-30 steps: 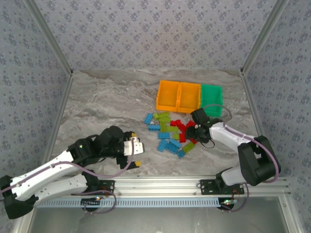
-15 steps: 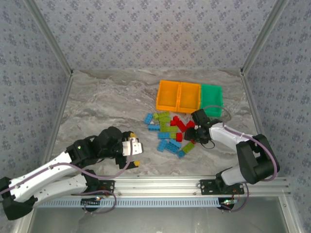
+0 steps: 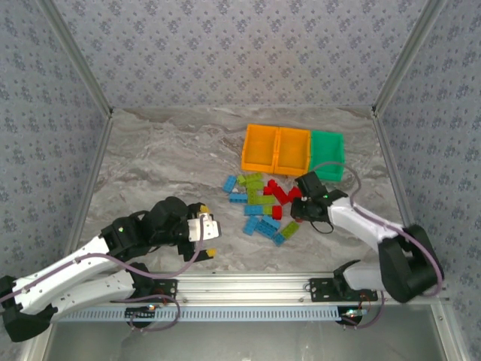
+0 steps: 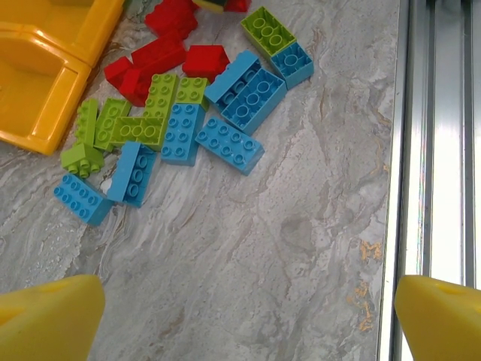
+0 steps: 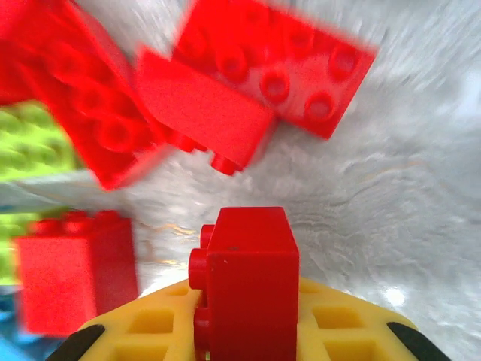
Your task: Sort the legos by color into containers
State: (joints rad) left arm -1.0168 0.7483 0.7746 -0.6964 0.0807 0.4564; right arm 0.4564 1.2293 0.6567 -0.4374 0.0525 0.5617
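Zero legos (image 3: 263,203) sorted, all three bins (image 3: 259,148) looked bare. Right gripper (image 5: 248,316) clamped on red brick (image 5: 252,278) at pile's 3 o'clock edge. Left gripper (image 3: 207,233) hung with fingers apart, at pile's 8 o'clock.

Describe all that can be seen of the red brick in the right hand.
The red brick is small, of glossy plastic, with round studs on its left face in the wrist view. The right hand is shut on it, a yellow finger on each side of it. Beyond it lie the marble table and loose red bricks; none seems to touch it.
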